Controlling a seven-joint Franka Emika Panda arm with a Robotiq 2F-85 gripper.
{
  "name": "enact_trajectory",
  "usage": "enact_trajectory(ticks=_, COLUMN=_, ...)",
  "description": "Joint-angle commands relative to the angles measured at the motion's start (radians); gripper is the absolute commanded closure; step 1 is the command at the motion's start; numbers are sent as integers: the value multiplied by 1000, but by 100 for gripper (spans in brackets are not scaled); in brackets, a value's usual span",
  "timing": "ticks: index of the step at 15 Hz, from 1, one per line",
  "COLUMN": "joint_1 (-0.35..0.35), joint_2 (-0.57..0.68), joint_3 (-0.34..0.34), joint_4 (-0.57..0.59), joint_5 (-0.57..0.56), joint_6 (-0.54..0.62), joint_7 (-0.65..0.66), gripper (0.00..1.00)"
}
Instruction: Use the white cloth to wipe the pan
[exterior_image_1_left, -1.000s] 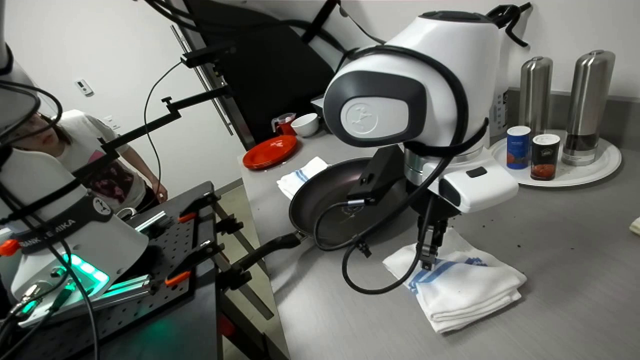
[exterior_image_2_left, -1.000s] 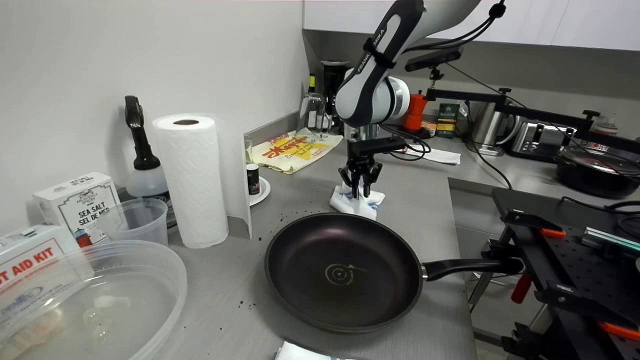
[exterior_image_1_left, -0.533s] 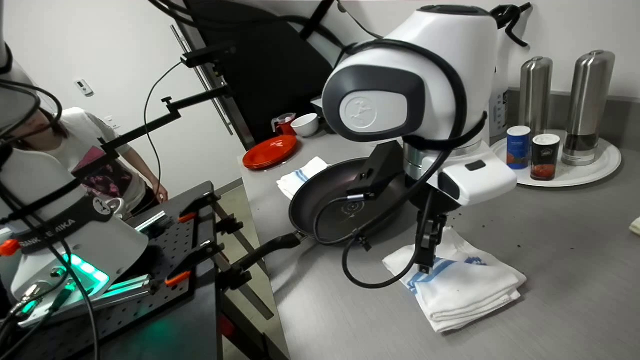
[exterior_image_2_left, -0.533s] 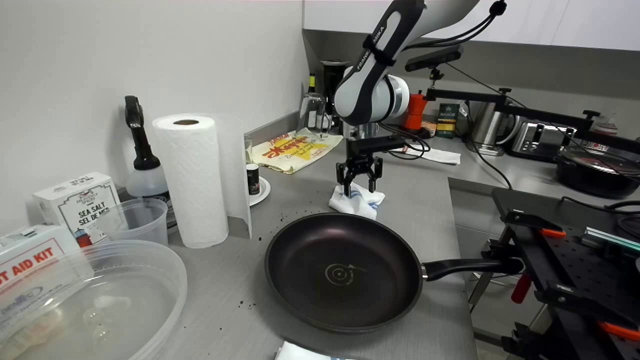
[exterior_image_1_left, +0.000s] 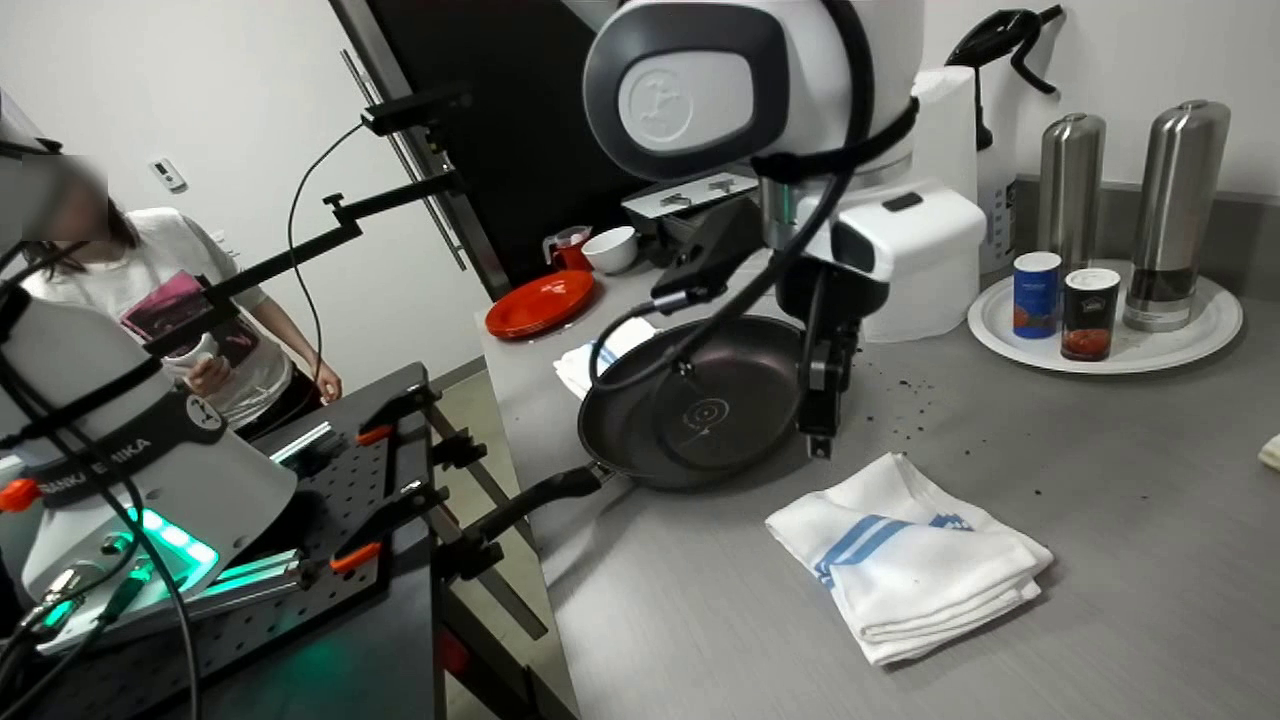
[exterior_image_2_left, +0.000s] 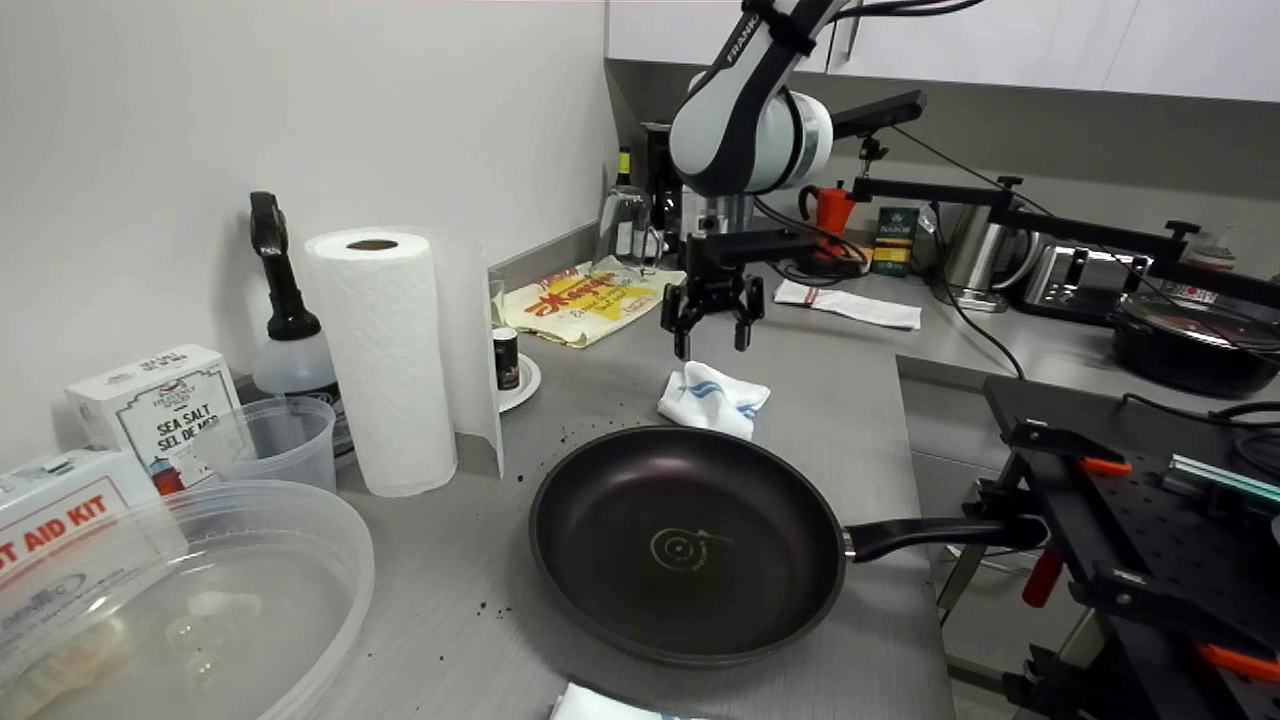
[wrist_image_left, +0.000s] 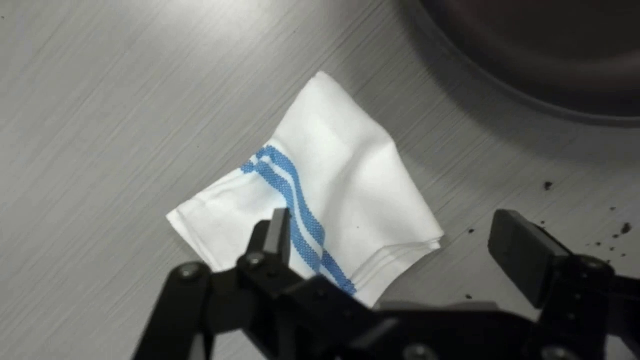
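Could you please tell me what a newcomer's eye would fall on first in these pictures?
Probably the wide dark pan, flat on the grey counter in both exterior views, its black handle jutting past the counter's edge. Next, close by but not touching it, the folded, blue-striped white cloth, with the open gripper hanging empty near it. In an exterior view, green lights glow at lower left on the robot's base.

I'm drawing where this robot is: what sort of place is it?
Most likely a kitchen: there's a round black frying pan, a boxy silver metal toaster and a tall white paper-towel roll.
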Motion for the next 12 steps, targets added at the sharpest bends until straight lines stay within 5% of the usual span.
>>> enact_trajectory(ticks=1, joint_1=67, joint_2=-213, joint_3=-1, joint_4=-211, joint_5=-58, joint_6=-3, joint_7=-31, gripper=0)
enact_trajectory(ticks=12, joint_1=237, joint_2=-748, joint_3=71, joint_4=-757, joint_5=-277, joint_6=19, joint_7=24, gripper=0)
